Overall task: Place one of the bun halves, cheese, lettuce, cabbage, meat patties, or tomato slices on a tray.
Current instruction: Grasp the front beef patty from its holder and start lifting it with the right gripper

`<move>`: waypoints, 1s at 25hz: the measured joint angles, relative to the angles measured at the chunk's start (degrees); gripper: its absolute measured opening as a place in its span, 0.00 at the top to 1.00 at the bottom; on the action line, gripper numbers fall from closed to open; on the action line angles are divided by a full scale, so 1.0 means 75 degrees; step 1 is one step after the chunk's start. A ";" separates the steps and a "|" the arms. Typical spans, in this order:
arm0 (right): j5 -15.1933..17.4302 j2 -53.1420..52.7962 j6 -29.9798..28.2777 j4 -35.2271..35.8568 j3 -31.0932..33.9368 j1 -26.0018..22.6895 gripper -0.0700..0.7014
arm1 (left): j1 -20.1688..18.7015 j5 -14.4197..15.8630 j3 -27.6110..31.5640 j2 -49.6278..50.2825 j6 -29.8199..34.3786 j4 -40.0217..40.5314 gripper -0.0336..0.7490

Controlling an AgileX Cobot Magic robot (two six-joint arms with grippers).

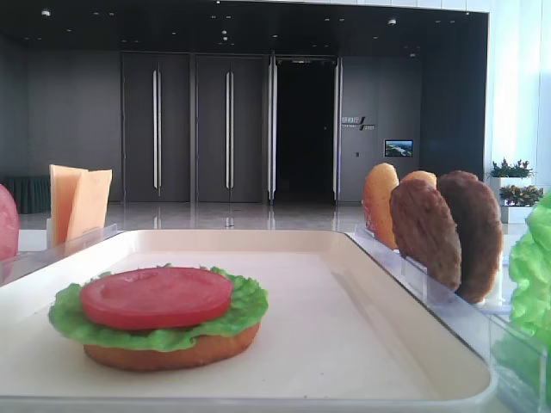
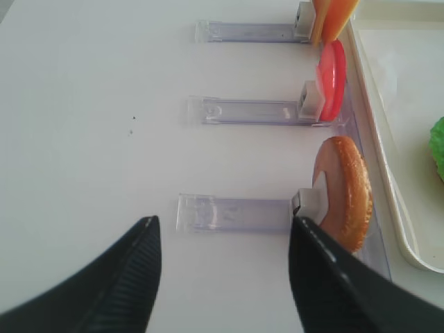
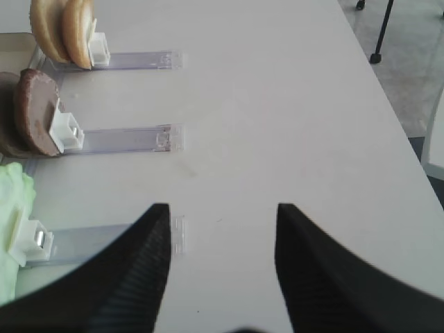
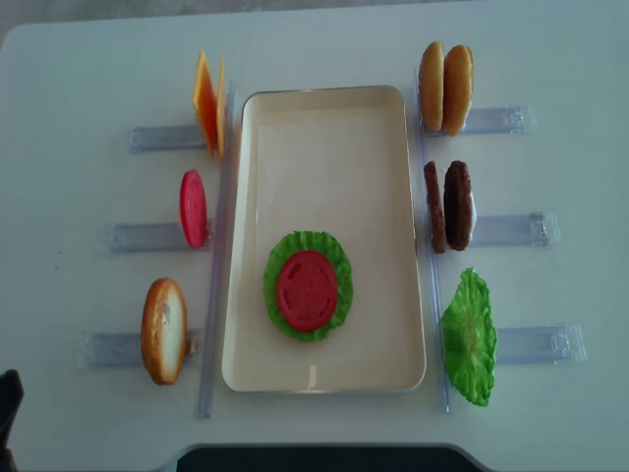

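Centrally, matte red tomato disc [image 4: 307, 291] on ruffled lettuce [image 4: 339, 258], smooth bun [image 1: 172, 354]; both ribbed grippers [image 3: 220, 229] [image 2: 223, 236] wide, w/o load.

On your cream tray [image 4: 324, 108] a bun half [image 1: 172, 353] lies flat under ruffled lettuce [image 4: 280, 265] topped by a red tomato slice [image 4: 307, 290]. Upright beside the tray stand cheese [image 4: 207, 101], another tomato slice [image 4: 193, 208], more bun halves [image 4: 444, 88], two meat patties [image 4: 449, 206] and lettuce [image 4: 468, 337].
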 joint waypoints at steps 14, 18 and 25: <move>-0.0024 0.0128 0.0000 0.0000 -0.0008 0.0000 0.48 | 0.0000 0.0000 0.0000 0.0000 0.0000 0.0000 0.39; -0.0570 0.1383 0.0000 0.0006 -0.0270 0.0000 0.48 | 0.0000 0.0000 0.0000 0.0000 0.0000 0.0000 0.40; -0.1517 0.4782 0.0000 0.0403 -0.1705 0.0000 0.48 | 0.0000 0.0000 0.0000 0.0000 0.0000 0.0000 0.40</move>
